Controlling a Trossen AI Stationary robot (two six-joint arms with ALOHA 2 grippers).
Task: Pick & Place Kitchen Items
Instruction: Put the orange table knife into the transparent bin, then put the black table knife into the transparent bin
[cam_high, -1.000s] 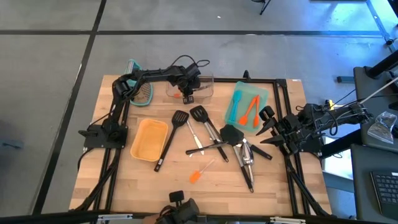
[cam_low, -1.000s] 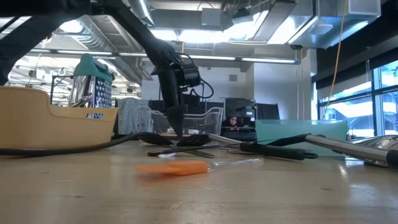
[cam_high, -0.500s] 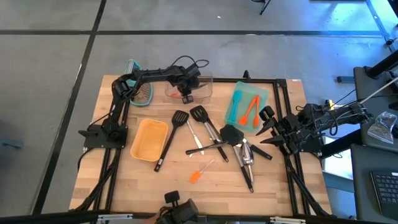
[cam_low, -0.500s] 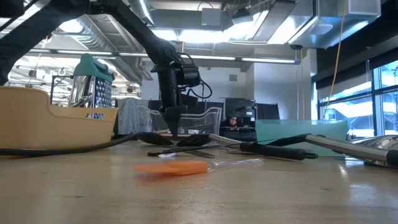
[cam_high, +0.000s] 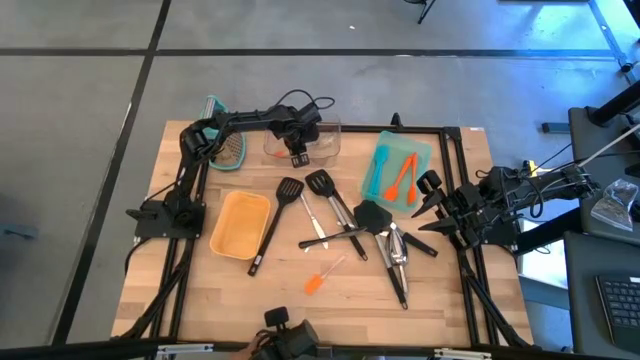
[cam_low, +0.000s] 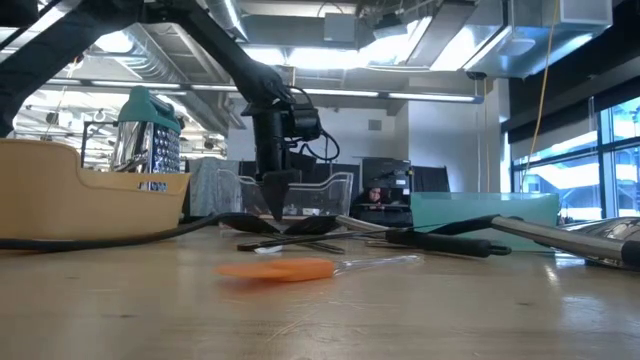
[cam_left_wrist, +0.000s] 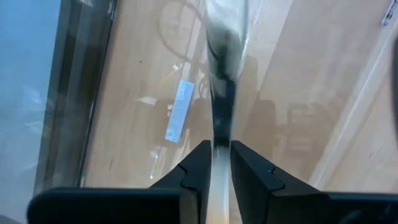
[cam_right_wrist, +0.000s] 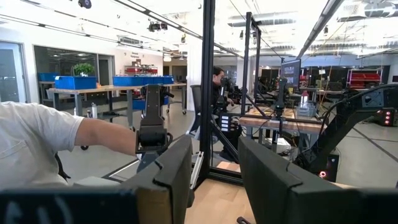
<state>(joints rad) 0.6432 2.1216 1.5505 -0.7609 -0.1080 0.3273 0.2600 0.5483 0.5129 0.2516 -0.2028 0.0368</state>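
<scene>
Fingers of the left gripper (cam_high: 297, 157), slightly parted astride the clear bin's (cam_high: 325, 146) wall, have stayed low; its orange spatula (cam_high: 275, 153) looks delivered. Right gripper (cam_high: 428, 203) waits half-spread beside the desk's (cam_high: 190, 290) scattered utensils (cam_high: 352, 225).

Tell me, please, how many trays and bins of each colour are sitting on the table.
Tan tray: 1
Teal tray: 1
Clear bin: 1
Total: 3
</scene>
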